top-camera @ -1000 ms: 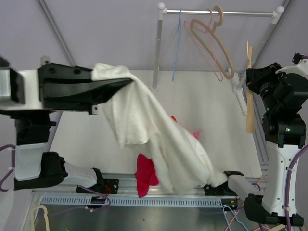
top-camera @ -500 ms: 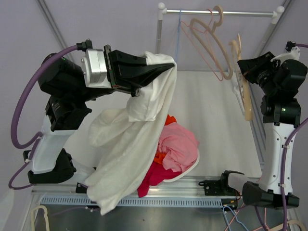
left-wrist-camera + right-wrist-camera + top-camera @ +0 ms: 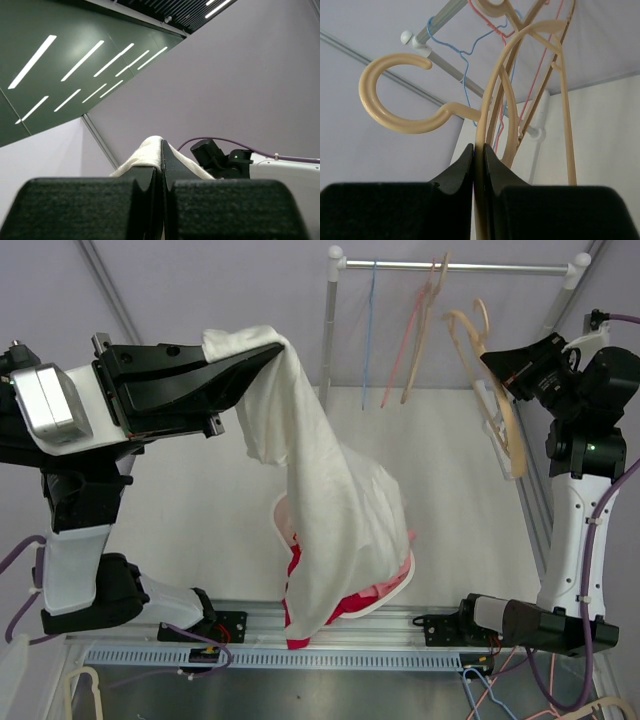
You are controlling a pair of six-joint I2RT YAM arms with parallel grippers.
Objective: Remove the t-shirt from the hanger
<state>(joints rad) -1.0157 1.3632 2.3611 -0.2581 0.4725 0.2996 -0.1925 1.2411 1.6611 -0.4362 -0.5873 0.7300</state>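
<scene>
Two arms up, each holding one item.

- Left arm (image 3: 170,390): jaws pressed tight together on a bunched fold of the white t-shirt (image 3: 330,490). The left wrist view shows cloth (image 3: 150,147) squeezed up between the two pads with no gap.
- The t-shirt hangs from that one pinch, high above the desk (image 3: 440,500). Its lower part drapes over a pile of pink and red clothes (image 3: 297,625) in a white dish (image 3: 385,595) at the near edge.
- Right arm (image 3: 575,440): jaws clamped on the beige hanger (image 3: 514,450), held up beside the rail (image 3: 450,267). The right wrist view shows the hanger (image 3: 402,122) bare, hook free, no cloth on it.
- T-shirt and hanger are well apart. Judgement: removal looks done; only setting the things down remains.

Handling notes (judged):
- T-shirt: light, limp and not fragile. It follows the pinch point and trails the rest, so the hem could drag across the pile and snag it.
- The weave looks slightly rough, so it should not slip much, though a thin single layer could creep out of the grip.
- Best hold: a doubled fold near the collar or shoulder, as it appears now; I cannot tell exactly which part is pinched.
- Hanger: stiff, smooth and thin, so it may pivot in the grip.
</scene>
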